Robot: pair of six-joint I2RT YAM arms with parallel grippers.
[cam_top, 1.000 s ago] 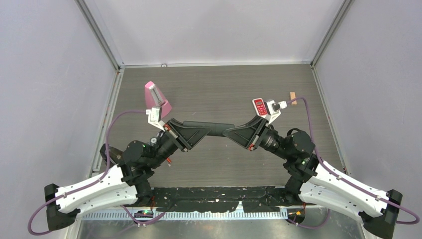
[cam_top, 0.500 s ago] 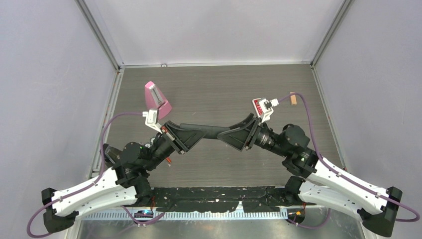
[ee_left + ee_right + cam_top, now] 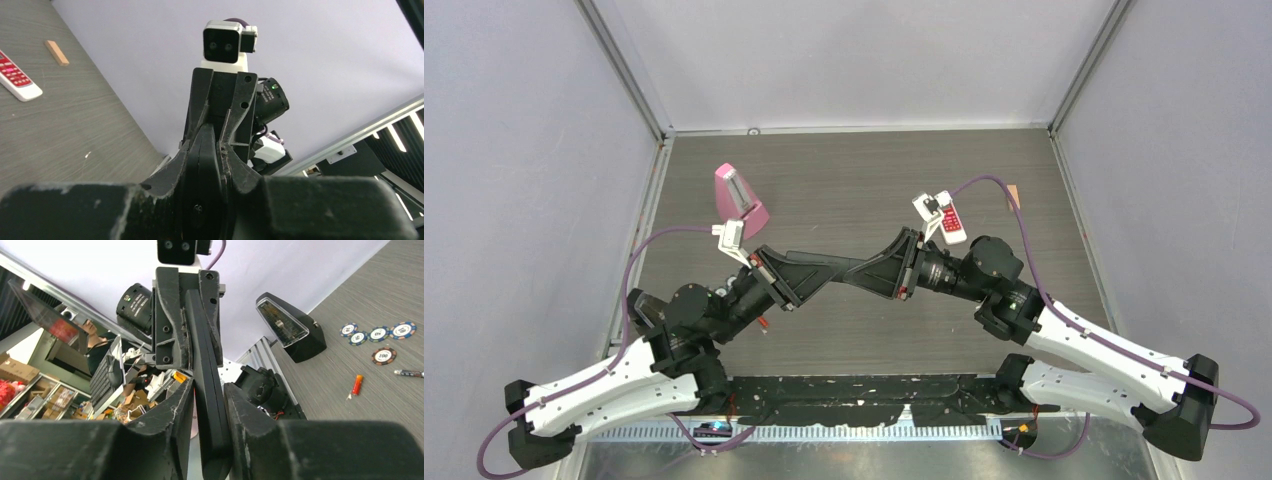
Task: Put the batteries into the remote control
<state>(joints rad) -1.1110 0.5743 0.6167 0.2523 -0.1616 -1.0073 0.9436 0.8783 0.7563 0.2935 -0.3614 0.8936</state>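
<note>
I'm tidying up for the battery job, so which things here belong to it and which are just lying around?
Job: black remote in the left pincer; orange battery.
Lying about: red remote; pink metronome; poker chips; wooden block.

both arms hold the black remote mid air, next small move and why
Probably the right gripper should let go, freeing it to fetch the battery: both grippers clamp the black remote in mid-air, so the left gripper can likely hold it alone, and the battery lies on the table.
</note>
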